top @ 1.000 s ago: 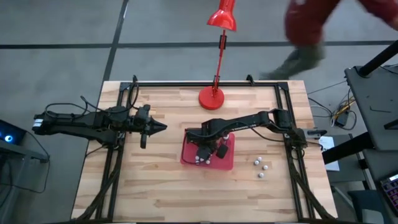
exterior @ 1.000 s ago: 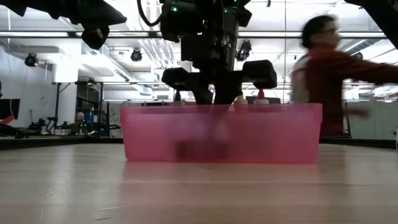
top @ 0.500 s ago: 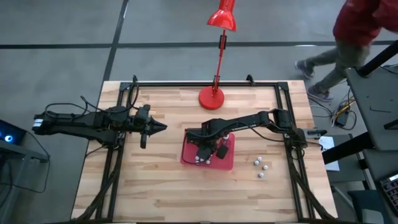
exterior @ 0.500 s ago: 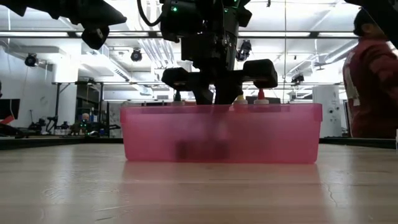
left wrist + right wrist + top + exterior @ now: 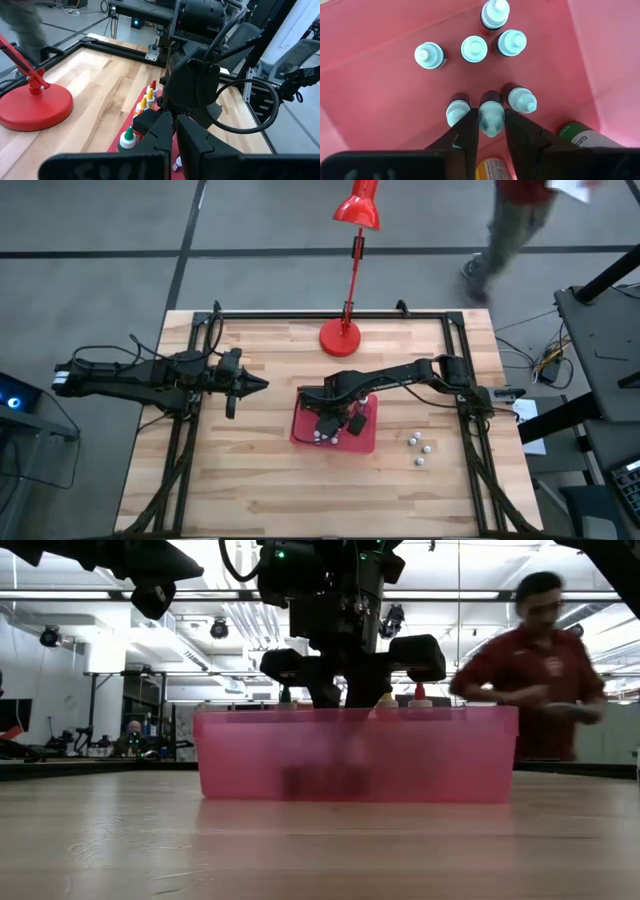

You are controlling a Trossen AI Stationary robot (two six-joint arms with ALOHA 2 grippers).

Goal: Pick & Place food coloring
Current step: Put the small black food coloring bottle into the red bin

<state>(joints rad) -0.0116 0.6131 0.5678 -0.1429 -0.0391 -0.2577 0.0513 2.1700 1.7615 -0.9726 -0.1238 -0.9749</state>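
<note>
Wooden desk (image 5: 250, 470) with a black frame along its edges. A red lamp (image 5: 342, 335) stands by the far edge. The red tray (image 5: 368, 442) sits near the desk's middle. A person (image 5: 530, 670) walks in the room beyond.

The right hand (image 5: 491, 131) reaches down into the tray, its fingers (image 5: 466, 135) slightly parted on either side of one food coloring bottle (image 5: 491, 116), just beside it; a firm grip cannot be confirmed. Seven white-capped bottles stand upright in the right wrist view: four in a far cluster, three in a row at the fingers. Another bottle (image 5: 582, 135) stands nearby, its label reading "GR". Four small beads (image 5: 421, 448) lie right of the tray.

The left hand (image 5: 250, 384), shut and empty, waits over the desk's left half.
</note>
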